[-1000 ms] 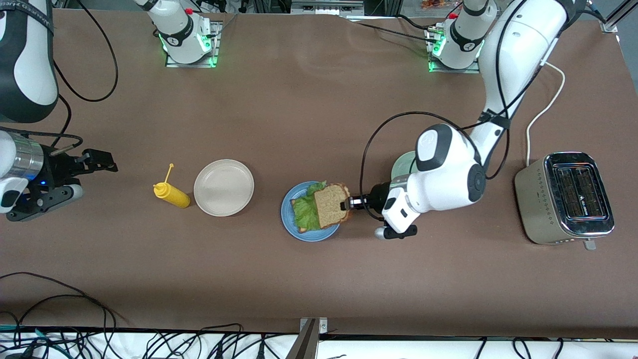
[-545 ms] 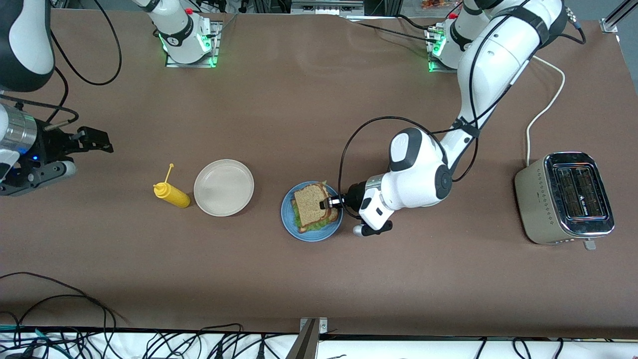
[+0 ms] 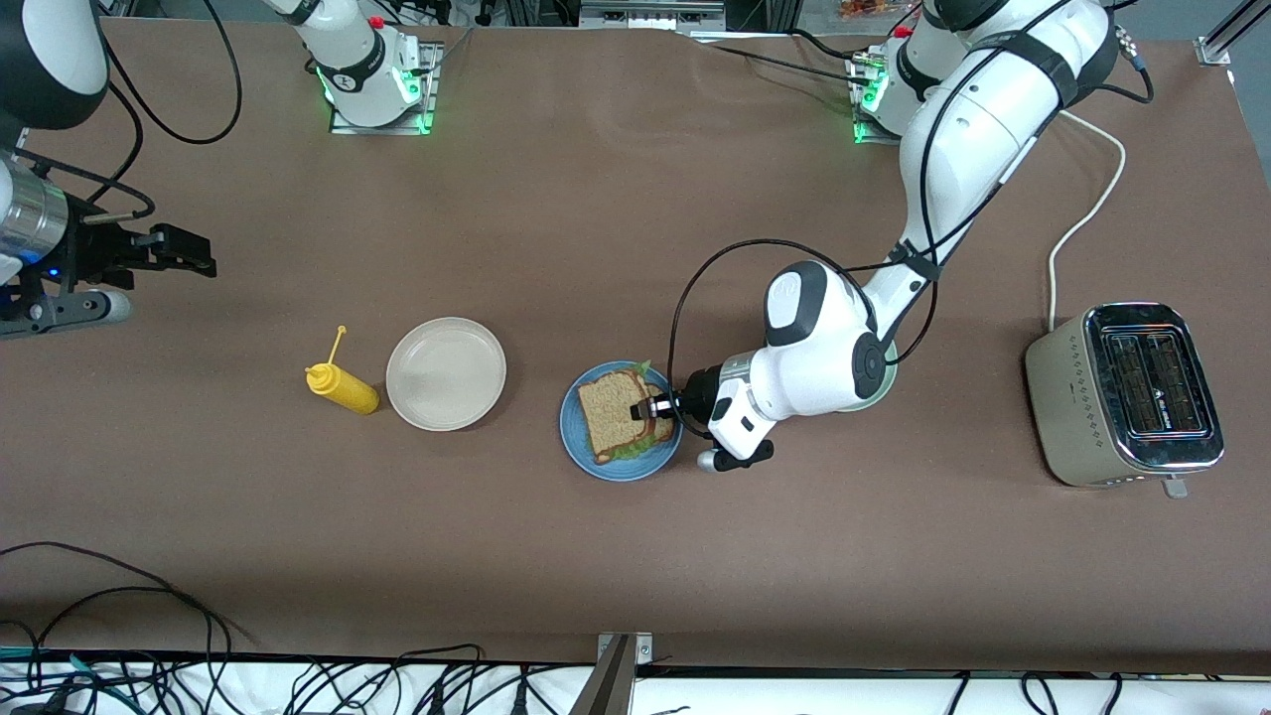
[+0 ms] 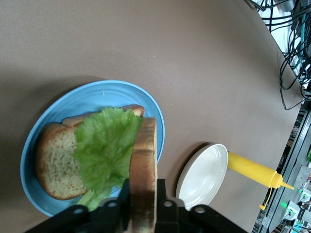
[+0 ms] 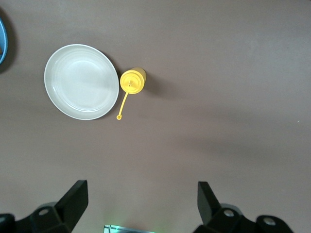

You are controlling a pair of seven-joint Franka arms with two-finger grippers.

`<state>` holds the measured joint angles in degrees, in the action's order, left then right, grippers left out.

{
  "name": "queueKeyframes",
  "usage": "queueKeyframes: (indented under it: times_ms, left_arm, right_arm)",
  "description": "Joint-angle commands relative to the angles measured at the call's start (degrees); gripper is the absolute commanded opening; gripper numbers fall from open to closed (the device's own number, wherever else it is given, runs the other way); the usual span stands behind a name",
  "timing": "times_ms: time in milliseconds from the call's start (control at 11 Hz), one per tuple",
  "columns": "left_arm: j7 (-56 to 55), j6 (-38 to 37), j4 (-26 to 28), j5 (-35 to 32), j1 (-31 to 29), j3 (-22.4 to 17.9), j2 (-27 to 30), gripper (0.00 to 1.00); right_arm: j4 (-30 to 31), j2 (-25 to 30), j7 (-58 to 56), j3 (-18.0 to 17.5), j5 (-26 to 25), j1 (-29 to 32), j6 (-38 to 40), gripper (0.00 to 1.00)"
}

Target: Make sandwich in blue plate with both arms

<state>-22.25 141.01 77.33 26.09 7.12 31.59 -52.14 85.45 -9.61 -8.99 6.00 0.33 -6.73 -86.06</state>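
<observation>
My left claw (image 3: 650,408) grips the top bread slice (image 4: 143,170) by its edge, fingers either side, so I can lay it flat over the lettuce (image 4: 104,148) and bottom slice (image 4: 53,158). It sits over the blue plate (image 3: 574,437), mid-tabletop, slightly toward the front edge. The sandwich (image 3: 621,412) looks nearly stacked; letting go seems next. My right claw (image 3: 184,250) is drawing up and away with fingers spread above the right arm's end of the tabletop, well apart from the mustard bottle (image 3: 341,387) and beige plate (image 3: 446,373).

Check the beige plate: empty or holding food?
Empty. The beige plate shows a bare surface in the front and right wrist views, beside the yellow bottle.
</observation>
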Motion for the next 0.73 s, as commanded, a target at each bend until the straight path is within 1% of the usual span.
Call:
queueKeyframes:
  times_ms: [0,182,273,455,636]
  left_arm:
    - [-0.07,0.67,-2.36,0.72,0.53,0.49,-1.21,1.00]
    - [-0.60,0.67,-2.27,-0.50,0.35,0.49,0.19,1.00]
    - [-1.12,0.15,-1.84,-3.03,0.09,0.49,1.24,1.00]
    - [-7.85,-2.39,-1.57,-9.88,-0.18,0.49,3.61,1.00]
    - [-15.50,-8.09,-1.57,-18.93,-0.27,0.67,6.77,1.00]
  right_arm:
    - [1.31,3.19,0.55,0.50,-1.12,-0.21,0.71,1.00]
    - [-0.02,3.10,0.55,0.59,-0.94,0.14,0.71,1.00]
    - [-0.02,3.10,0.46,1.11,-0.94,0.14,0.71,1.00]
    - [-0.11,3.19,0.20,3.13,-0.86,0.14,0.80,1.00]
    - [-0.19,3.19,-0.33,3.32,-0.86,0.14,0.98,1.00]
